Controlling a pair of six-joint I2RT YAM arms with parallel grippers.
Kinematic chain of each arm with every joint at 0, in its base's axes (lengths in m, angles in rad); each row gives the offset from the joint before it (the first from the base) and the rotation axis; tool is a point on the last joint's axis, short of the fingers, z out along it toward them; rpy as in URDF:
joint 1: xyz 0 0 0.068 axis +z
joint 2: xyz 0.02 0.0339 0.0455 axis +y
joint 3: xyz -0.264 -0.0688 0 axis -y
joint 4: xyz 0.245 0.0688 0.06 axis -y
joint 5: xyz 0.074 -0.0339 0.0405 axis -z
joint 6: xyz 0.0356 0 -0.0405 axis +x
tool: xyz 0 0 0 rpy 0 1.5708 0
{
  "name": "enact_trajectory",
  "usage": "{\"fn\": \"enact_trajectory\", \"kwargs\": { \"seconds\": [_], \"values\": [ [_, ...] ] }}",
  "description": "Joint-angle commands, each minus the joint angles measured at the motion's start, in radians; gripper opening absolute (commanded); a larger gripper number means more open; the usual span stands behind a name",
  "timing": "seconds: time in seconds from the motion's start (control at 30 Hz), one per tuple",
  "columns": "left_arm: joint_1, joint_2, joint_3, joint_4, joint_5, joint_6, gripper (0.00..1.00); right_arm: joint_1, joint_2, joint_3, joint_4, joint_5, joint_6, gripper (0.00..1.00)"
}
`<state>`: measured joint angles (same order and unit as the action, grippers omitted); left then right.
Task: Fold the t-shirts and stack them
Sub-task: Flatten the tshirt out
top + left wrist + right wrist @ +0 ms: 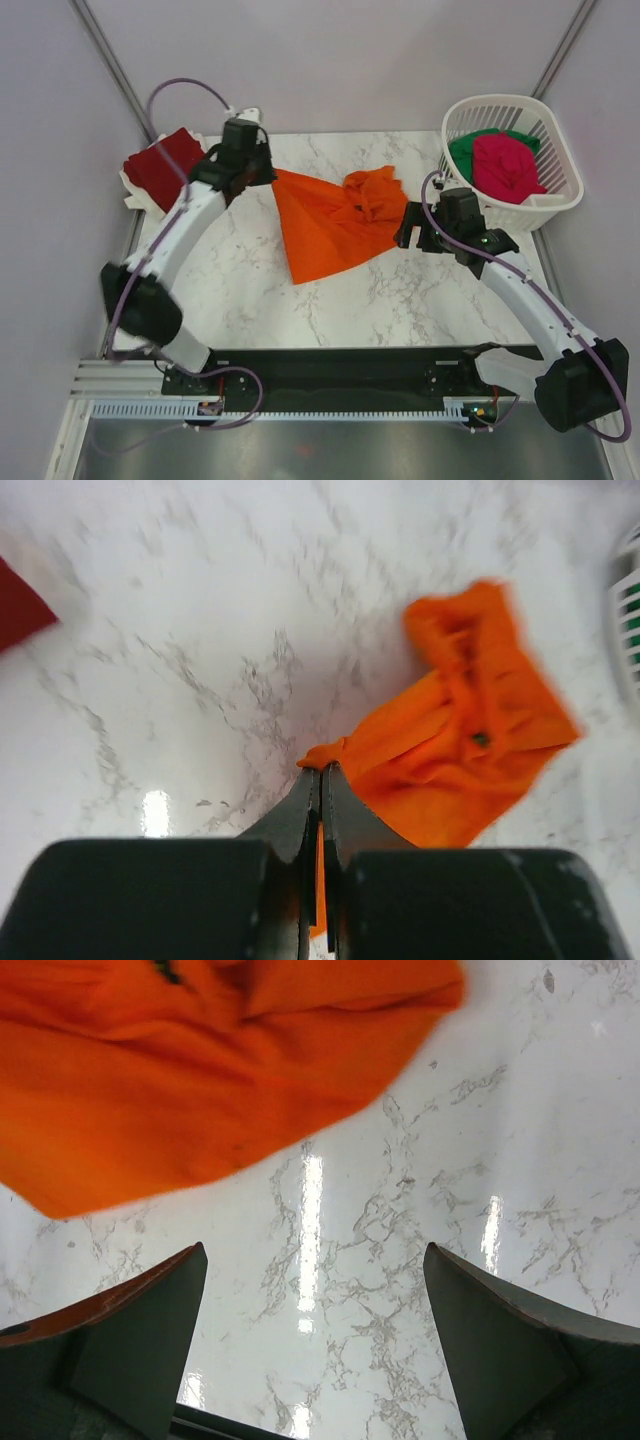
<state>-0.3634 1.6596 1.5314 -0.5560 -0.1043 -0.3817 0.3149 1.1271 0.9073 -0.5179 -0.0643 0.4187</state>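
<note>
The orange t-shirt (335,222) lies crumpled on the marble table (250,290), its left corner pulled out to a point. My left gripper (268,172) is shut on that corner; in the left wrist view the fingers (322,780) pinch orange cloth (460,750). My right gripper (408,228) stands open just right of the shirt, with bare marble between its fingers (130,1330) and the orange t-shirt (180,1080) ahead of them. A dark red t-shirt (158,168) lies at the table's far left corner. Magenta-pink (505,165) and green (468,150) t-shirts sit in the basket.
The white lattice basket (560,195) stands at the far right corner of the table. Grey walls close in the back and both sides. A black base rail (330,375) runs along the near edge.
</note>
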Motion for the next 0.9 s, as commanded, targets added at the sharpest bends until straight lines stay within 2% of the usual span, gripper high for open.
{"fn": "enact_trajectory", "kwargs": {
  "seconds": [0.0,0.1,0.17,0.3,0.4,0.57,0.73,0.87],
  "values": [
    [0.007,-0.28,-0.08,-0.085,-0.129,0.101,0.02,0.035,0.029,0.057,0.044,0.043,0.011,0.98],
    [0.009,-0.353,-0.157,-0.104,-0.127,0.115,0.02,0.105,0.091,0.088,0.078,0.055,0.028,0.98],
    [0.009,-0.362,-0.209,-0.183,-0.149,0.153,0.02,0.16,0.156,0.14,0.084,0.079,0.037,0.98],
    [0.009,-0.357,-0.365,-0.2,-0.156,0.161,0.02,0.337,0.267,0.247,0.101,0.149,0.032,0.98],
    [0.009,-0.347,-0.422,-0.206,-0.161,0.121,0.02,0.403,0.364,0.336,0.128,0.158,0.009,0.98],
    [0.011,-0.362,-0.459,-0.255,-0.15,-0.006,0.02,0.443,0.587,0.499,0.251,-0.014,-0.038,0.98],
    [0.015,-0.582,-0.545,-0.271,-0.037,-0.186,0.02,0.455,0.779,0.655,0.349,-0.075,-0.02,0.98],
    [0.015,-0.693,-0.637,-0.272,-0.005,-0.218,0.02,0.47,1.04,0.979,0.325,-0.139,-0.025,0.98]
  ]
}}
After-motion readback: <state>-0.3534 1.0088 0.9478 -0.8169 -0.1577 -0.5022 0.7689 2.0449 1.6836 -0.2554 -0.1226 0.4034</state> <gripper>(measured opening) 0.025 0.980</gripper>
